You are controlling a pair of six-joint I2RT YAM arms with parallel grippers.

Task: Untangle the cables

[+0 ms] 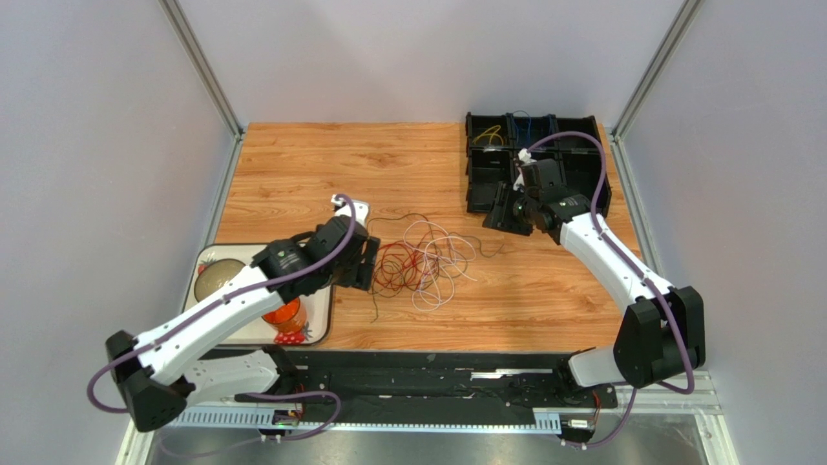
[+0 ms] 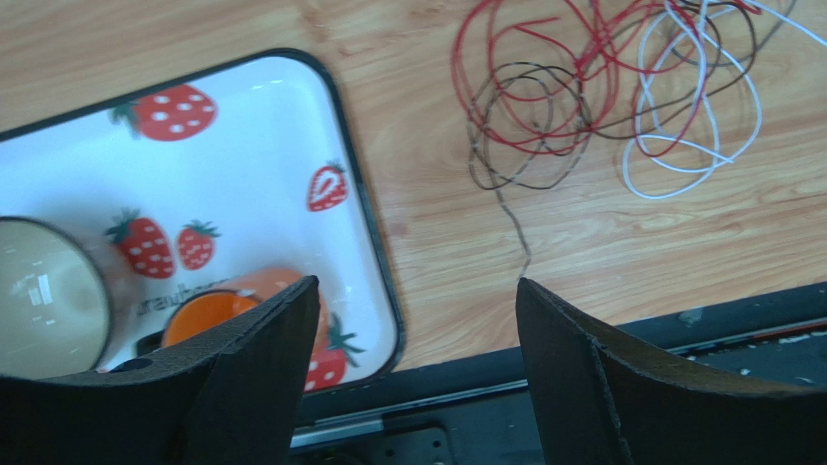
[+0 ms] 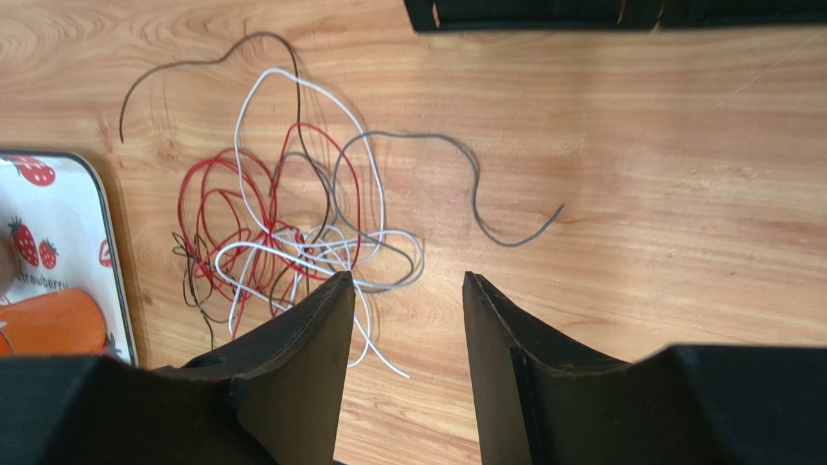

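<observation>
The cables [image 1: 424, 262] lie as one loose tangle of red, white, grey and dark brown loops on the wooden table, mid-front. My left gripper [image 1: 363, 262] is open and empty just left of the tangle. In the left wrist view [image 2: 417, 286] the red, brown and white loops [image 2: 592, 87] lie ahead of it, apart from its fingers. My right gripper [image 1: 507, 213] is open and empty, up and right of the tangle. In the right wrist view [image 3: 408, 279] the tangle [image 3: 281, 228] lies ahead-left, and a white strand runs by the left fingertip [image 3: 335, 291].
A black compartment organizer [image 1: 579, 124] stands at the back right, with a yellow wire [image 1: 488, 136] and a blue wire [image 1: 522, 123] inside. A strawberry-print tray [image 1: 229, 248] at the front left holds a bowl [image 2: 39, 291] and an orange cup [image 2: 209, 310].
</observation>
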